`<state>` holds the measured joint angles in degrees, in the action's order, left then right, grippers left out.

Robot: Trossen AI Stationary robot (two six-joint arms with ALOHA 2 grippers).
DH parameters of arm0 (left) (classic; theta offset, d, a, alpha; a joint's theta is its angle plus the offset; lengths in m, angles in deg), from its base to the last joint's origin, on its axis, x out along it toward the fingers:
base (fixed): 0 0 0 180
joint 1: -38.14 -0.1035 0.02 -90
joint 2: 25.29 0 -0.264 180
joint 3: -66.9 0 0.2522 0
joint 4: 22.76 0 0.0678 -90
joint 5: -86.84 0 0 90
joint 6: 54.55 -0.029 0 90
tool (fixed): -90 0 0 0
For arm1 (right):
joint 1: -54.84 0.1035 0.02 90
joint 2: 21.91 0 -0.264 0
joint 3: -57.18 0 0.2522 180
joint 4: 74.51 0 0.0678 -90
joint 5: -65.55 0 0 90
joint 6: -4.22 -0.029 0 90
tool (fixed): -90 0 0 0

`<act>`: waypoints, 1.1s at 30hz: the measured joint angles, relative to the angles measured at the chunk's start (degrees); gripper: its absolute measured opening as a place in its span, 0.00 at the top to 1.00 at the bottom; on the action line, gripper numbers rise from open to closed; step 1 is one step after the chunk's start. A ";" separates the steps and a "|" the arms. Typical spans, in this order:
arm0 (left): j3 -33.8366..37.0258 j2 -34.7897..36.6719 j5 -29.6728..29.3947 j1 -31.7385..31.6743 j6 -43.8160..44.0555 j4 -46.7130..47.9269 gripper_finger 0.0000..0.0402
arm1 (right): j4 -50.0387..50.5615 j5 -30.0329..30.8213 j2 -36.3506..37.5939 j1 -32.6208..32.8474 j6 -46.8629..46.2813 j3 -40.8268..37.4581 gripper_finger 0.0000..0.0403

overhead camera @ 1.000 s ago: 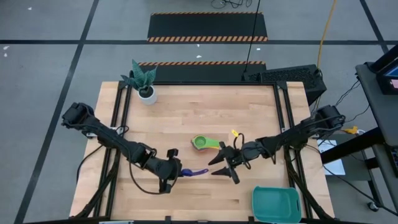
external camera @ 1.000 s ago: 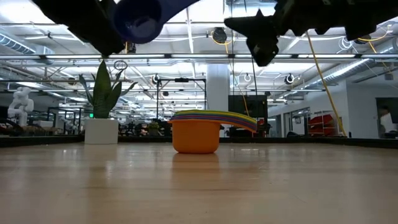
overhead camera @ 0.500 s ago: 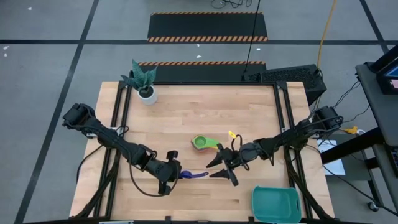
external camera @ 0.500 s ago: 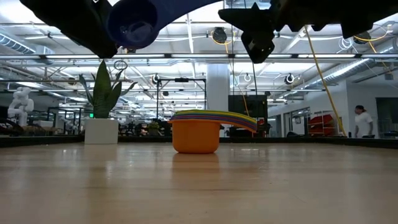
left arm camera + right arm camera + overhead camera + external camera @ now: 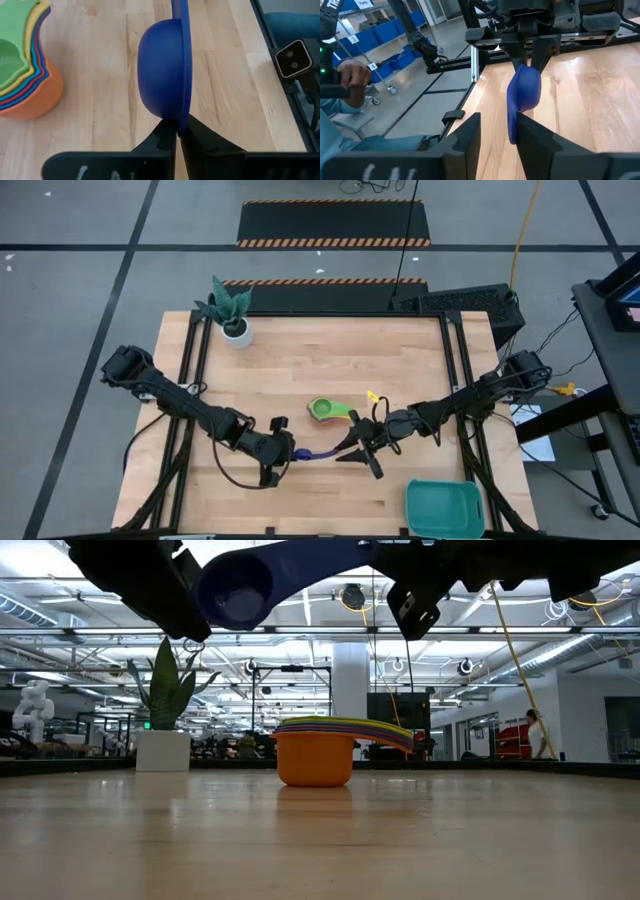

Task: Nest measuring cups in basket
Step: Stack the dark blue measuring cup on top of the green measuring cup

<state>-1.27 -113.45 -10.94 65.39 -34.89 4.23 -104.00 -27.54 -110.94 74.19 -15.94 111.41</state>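
Note:
A dark blue measuring cup (image 5: 303, 453) hangs above the table's middle. My left gripper (image 5: 281, 453) is shut on its bowl end, and its handle points toward my right gripper (image 5: 357, 452). My right gripper (image 5: 498, 134) is level, its fingers standing on either side of the handle's free end (image 5: 512, 131); a gap shows on one side. A stack of nested cups (image 5: 322, 409), orange at the bottom and green on top, stands base down on the wood just beyond. The teal basket (image 5: 444, 507) sits at the near right corner. My left gripper pinches the bowl's rim (image 5: 181, 126) between its two fingers, opposite the handle. The fingers slant down from the table's left. The cup stands on edge, clear of the table, its handle pointing away from the fingers. My right gripper: one finger (image 5: 532, 137) lies right beside the handle; whether it touches, I cannot tell.
A white plant pot (image 5: 237, 331) stands at the far left corner. Black rails run along the table's left and right edges. A person's hand (image 5: 351, 76) shows beyond the table in the right wrist view. Bare wood lies at the near left and in the far middle.
My right gripper's fingers have drawn closer together around the blue cup's handle end, staying in place. The cup stays on edge in my left gripper, clear of the table.

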 joint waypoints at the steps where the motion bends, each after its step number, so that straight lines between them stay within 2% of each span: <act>1: 0.00 0.00 -0.01 -0.17 -0.11 -0.03 0.97 | 0.04 0.00 -0.01 -0.05 0.07 0.00 0.74; 6: 0.00 0.00 0.01 -1.07 -0.46 -0.27 0.97 | 1.28 0.19 0.01 -0.87 0.23 -0.02 0.81; 12: 0.00 0.00 -0.76 -1.36 -0.74 -0.28 0.95 | 3.20 0.26 -0.01 -2.30 0.27 -0.02 0.98; 16: 0.00 0.00 -2.87 -1.06 2.29 -0.74 0.91 | 2.99 0.68 0.41 -2.92 0.33 -0.04 0.98; 23: 0.00 0.17 -6.54 -0.84 1.84 0.07 0.65 | 3.54 -1.22 2.16 -5.16 1.35 -0.09 1.00; 28: -0.02 2.02 -10.88 -1.34 2.13 8.23 0.47 | 8.31 -0.77 6.68 -6.35 1.33 -0.74 1.00; 33: 0.00 4.60 -14.48 -1.25 4.67 18.61 0.38 | 8.82 4.45 11.30 -5.79 -0.74 -3.75 1.00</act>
<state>-1.27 -108.86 -25.42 64.14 -30.22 22.84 -95.17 -23.09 -99.63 68.40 -16.68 107.65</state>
